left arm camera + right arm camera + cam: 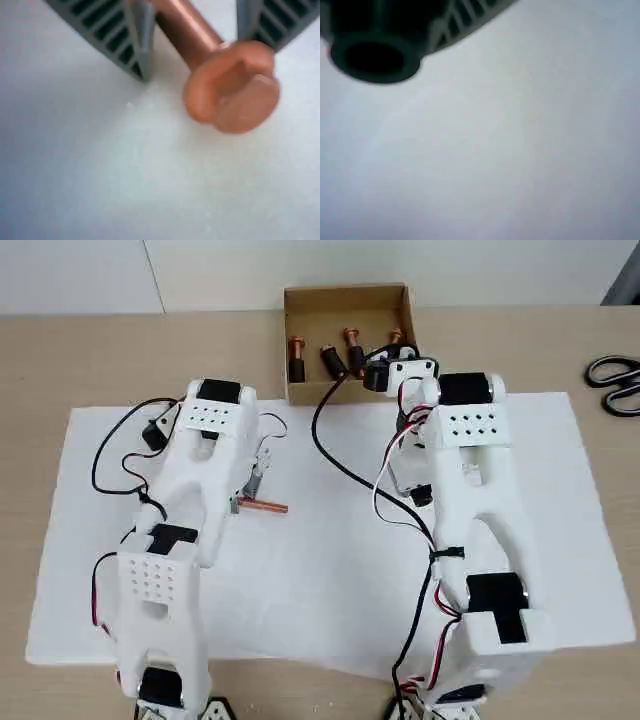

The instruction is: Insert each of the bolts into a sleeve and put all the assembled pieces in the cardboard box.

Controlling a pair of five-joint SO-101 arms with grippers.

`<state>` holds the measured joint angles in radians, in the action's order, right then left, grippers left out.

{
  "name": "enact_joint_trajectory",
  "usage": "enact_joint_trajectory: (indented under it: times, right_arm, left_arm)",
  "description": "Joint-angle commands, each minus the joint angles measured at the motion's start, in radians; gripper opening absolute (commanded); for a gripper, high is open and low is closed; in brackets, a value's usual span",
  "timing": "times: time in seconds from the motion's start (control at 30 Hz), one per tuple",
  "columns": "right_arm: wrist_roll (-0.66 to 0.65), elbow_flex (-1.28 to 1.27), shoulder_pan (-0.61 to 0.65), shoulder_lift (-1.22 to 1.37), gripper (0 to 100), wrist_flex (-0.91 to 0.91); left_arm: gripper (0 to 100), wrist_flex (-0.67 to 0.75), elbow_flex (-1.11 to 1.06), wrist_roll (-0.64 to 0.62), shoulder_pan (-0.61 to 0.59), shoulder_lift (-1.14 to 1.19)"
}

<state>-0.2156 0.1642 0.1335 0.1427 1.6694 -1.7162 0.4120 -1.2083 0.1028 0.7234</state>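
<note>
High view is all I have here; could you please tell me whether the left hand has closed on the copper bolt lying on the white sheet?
Observer: Not yet. In the left wrist view the left hand straddles the bolt. One finger touches the shaft, and a gap shows on the other side.
Operator: Thank you. Where is the bolt's head relative to the fingers?
Observer: The wide head sticks out beyond the fingertips, so only the shaft lies between them.
Operator: Is a sleeve ready on the right side?
Observer: The right wrist view shows a black sleeve close up, with its bore empty. I cannot tell whether it is gripped.
</note>
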Motion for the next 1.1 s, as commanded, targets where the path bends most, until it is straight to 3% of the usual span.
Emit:
enact_joint_trajectory:
  times: [0.0, 0.2, 0.4, 0.6, 0.9, 1.07]
  right_arm:
    - [0.011, 0.003, 0.007, -0.053, 1.9, 0.004]
    - [0.011, 0.003, 0.007, -0.053, 2.0, 0.004]
    - [0.011, 0.003, 0.005, -0.053, 2.0, 0.004]
    - [0.011, 0.003, 0.004, -0.053, 1.9, 0.004]
    - [0.011, 0.003, 0.002, -0.053, 1.8, 0.004]
    - [0.011, 0.003, 0.005, -0.053, 1.9, 0.004]
  left_arm:
    - [11, 0.003, -0.010, -0.011, 0.005, 0.063]
    - [0, -0.025, 0.024, -0.008, 0.014, 0.061]
    - [1, -0.037, 0.108, 0.044, 0.038, 0.061]
    - [1, -0.038, 0.134, 0.382, 0.038, -0.029]
    - [1, -0.037, 0.120, 1.231, -0.008, -0.264]
    - [1, -0.031, 0.021, 1.200, -0.029, -0.212]
